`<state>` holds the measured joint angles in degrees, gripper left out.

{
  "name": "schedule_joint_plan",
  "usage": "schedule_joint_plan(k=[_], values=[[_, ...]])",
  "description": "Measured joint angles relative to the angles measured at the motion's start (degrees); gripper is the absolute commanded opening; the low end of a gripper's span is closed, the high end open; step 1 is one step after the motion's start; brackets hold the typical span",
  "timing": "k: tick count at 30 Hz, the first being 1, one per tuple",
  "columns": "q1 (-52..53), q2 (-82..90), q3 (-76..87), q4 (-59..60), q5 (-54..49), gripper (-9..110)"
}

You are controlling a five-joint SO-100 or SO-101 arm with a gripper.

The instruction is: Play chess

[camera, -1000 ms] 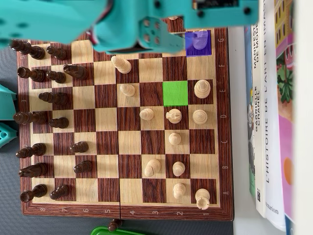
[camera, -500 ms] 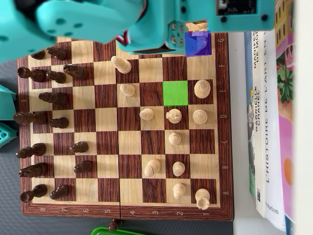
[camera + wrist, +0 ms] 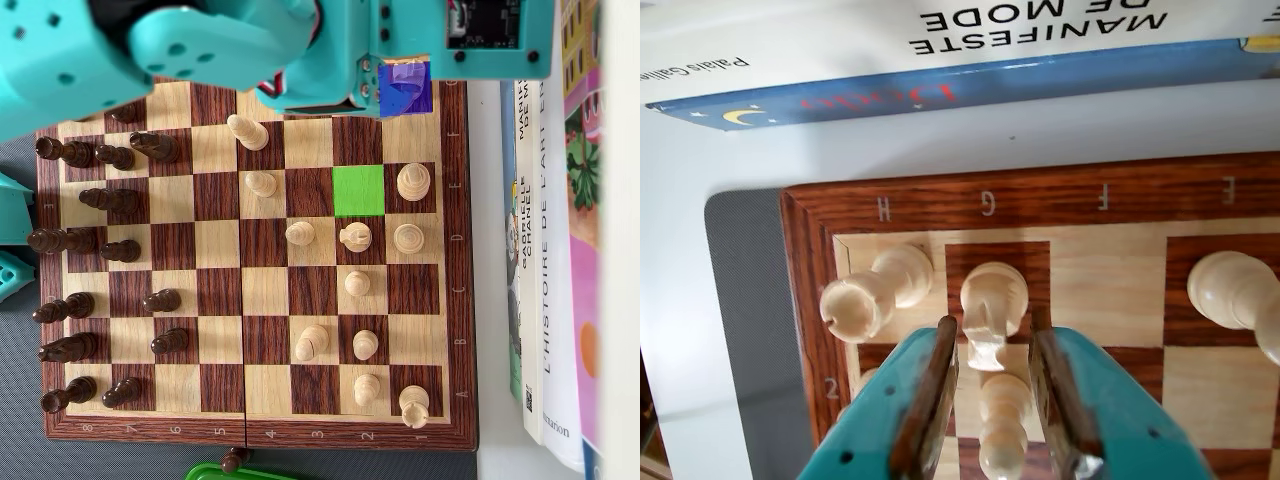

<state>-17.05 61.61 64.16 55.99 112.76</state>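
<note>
Board: wooden chessboard on a grey mat, dark and pale squares, and we see one square lit bright green overhead.
Pieces: dark men crowd the left side overhead, pale men are spread on the right.
Knight: pale knight on the dark G square in the wrist view, rook beside it on H.
Pawn: pale pawn stands right beside the knight, we see.
Claw: teal gripper nearly shut around the knight.
Books: stacked books along the board's right edge overhead.
</note>
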Motion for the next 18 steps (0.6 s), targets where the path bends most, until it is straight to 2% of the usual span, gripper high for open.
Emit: schedule_joint_plan(k=[18], values=[[-0.5,-2.9,-1.2,-0.7,0.1,12]])
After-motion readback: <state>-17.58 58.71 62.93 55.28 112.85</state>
